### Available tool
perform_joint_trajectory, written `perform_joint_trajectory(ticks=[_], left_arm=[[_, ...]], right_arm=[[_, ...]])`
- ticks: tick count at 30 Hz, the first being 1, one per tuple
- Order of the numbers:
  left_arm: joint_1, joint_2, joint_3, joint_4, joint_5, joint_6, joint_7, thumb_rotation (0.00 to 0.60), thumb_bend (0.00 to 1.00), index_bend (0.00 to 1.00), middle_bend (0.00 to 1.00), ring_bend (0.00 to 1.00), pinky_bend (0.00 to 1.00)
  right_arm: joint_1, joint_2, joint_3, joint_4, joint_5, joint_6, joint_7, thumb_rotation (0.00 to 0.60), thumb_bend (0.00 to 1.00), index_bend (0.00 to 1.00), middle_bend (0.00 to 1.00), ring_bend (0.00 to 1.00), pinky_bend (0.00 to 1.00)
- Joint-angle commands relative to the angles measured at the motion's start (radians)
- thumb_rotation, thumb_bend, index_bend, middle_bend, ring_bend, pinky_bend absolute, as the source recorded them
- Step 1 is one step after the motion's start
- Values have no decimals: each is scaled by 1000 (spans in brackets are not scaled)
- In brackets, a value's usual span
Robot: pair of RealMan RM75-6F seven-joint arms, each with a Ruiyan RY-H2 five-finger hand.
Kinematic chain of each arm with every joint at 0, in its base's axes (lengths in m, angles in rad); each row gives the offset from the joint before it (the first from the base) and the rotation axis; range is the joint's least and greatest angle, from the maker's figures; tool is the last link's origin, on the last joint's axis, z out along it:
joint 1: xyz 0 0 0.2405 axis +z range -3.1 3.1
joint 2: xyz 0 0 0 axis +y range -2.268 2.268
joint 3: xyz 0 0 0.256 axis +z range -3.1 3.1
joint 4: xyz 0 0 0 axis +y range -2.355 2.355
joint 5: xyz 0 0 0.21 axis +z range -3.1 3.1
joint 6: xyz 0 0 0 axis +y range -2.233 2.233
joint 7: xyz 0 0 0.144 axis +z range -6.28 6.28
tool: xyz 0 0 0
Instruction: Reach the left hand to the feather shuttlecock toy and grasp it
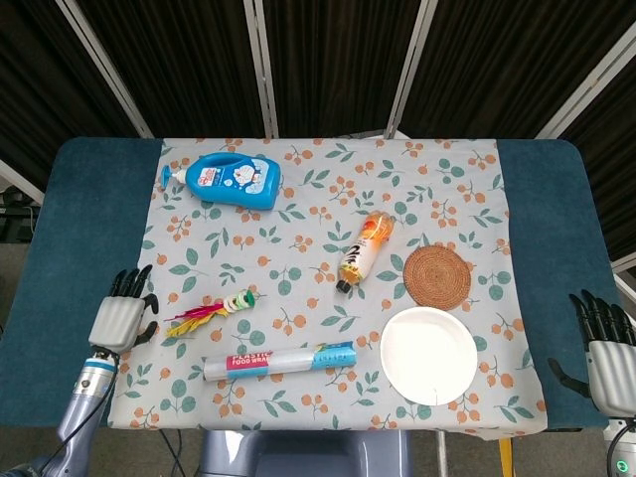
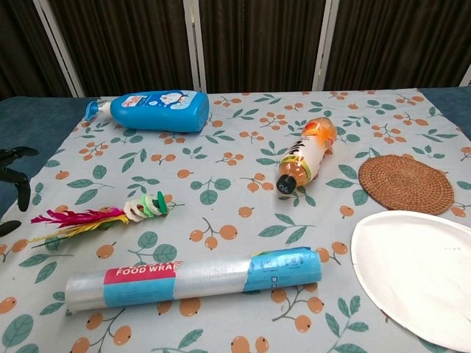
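Your left hand [image 1: 119,320], fingers spread and empty, hovers just beside the feather shuttlecock toy [image 1: 211,314]; the grasp is not yet made.

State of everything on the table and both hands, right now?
Left hand: open, beside the shuttlecock, not touching.
Right hand: open, at the table edge.
Shuttlecock: lying flat, untouched.
Blue bottle: on its side.
Drink bottle: on its side, capped.
Wrap roll: lying flat.
Plate: empty.
Coaster: bare.
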Motion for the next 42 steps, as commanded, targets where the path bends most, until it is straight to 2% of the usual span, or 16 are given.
perform_joint_trajectory(ticks=[1,19,32,42], left_arm=[[-3,-14,0,-3,-8,0,3,600,359,518,0,0,0],[-22,-69,5,23,-32,2,34,600,440,550,0,0,0],[-27,-75,7,31,-31,6,21,600,552,568,0,0,0],[-41,-38,-4,-32,15,42,16,600,551,571,0,0,0]], right_arm=[[0,0,0,0,0,0,0,600,154,0,0,0,0],[-1,2,0,-1,-1,0,5,600,153,0,0,0,0],[-2,2,-2,-1,-4,1,5,600,155,0,0,0,0],[-2,2,-1,0,-3,1,4,600,154,0,0,0,0]])
